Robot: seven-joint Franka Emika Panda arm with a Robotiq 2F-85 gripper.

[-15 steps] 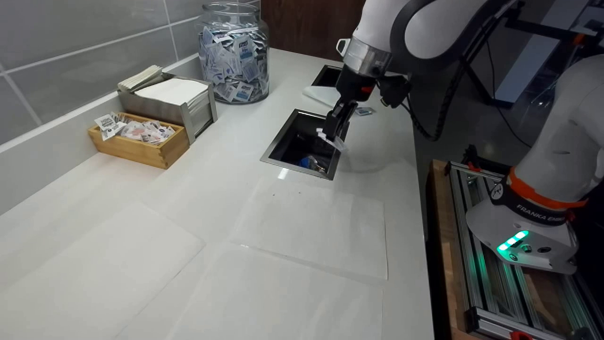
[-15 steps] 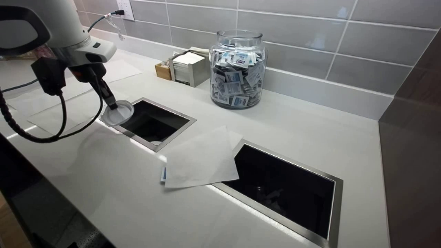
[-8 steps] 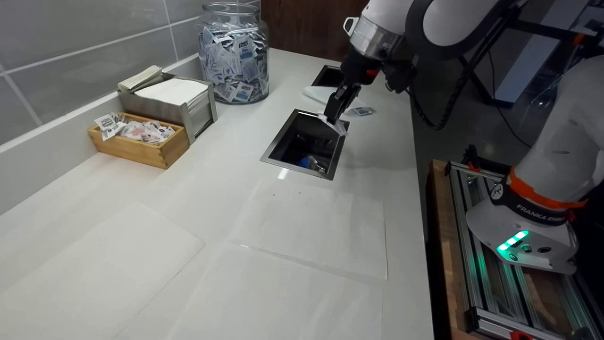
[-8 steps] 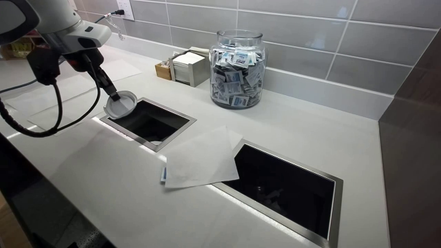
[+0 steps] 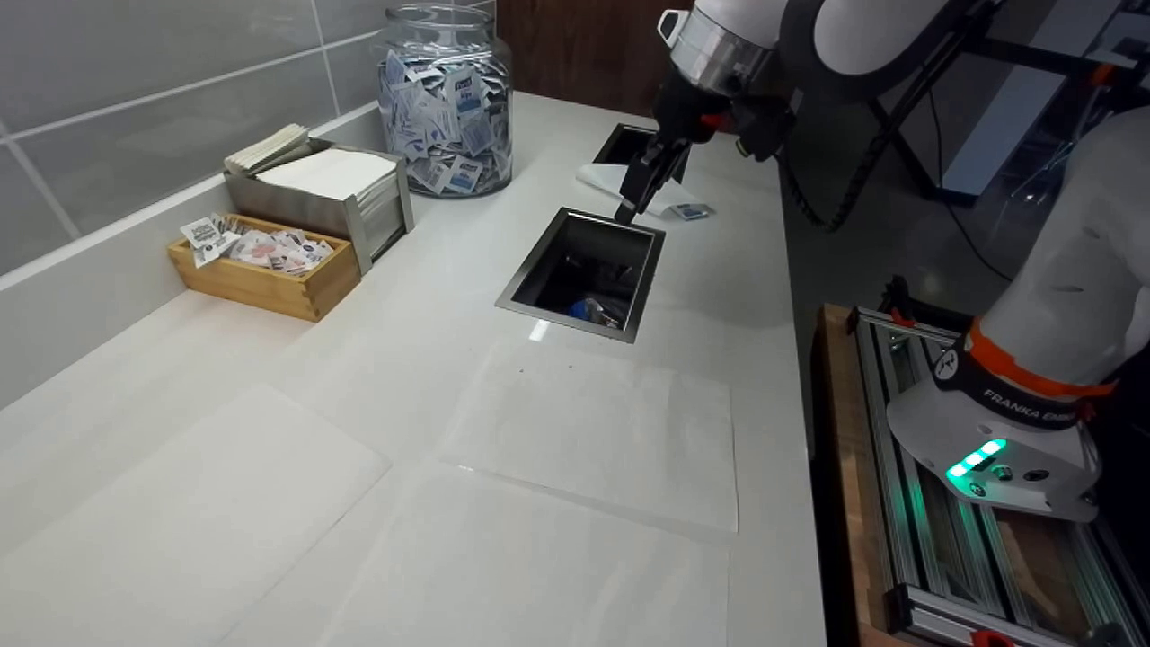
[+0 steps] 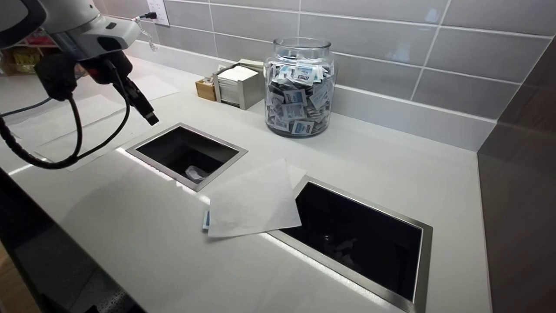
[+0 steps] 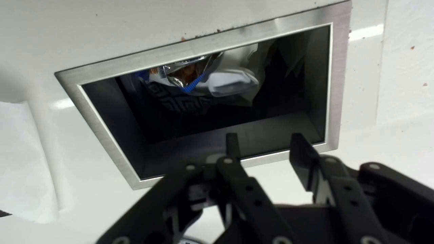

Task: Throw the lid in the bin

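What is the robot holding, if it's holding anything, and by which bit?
Nothing. The gripper is open, and what looks like the lid is inside the bin, apart from it.

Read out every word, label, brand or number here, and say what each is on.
"FRANKA EMI", last letters unclear: black band on the robot base.
Possibly "PURELL", blurred: one packet in the glass jar; others there too small to read.
Paper packets in the wooden box: too small to read.
Loose sachet: illegible.
Foil wrapper in the bin: too blurred.
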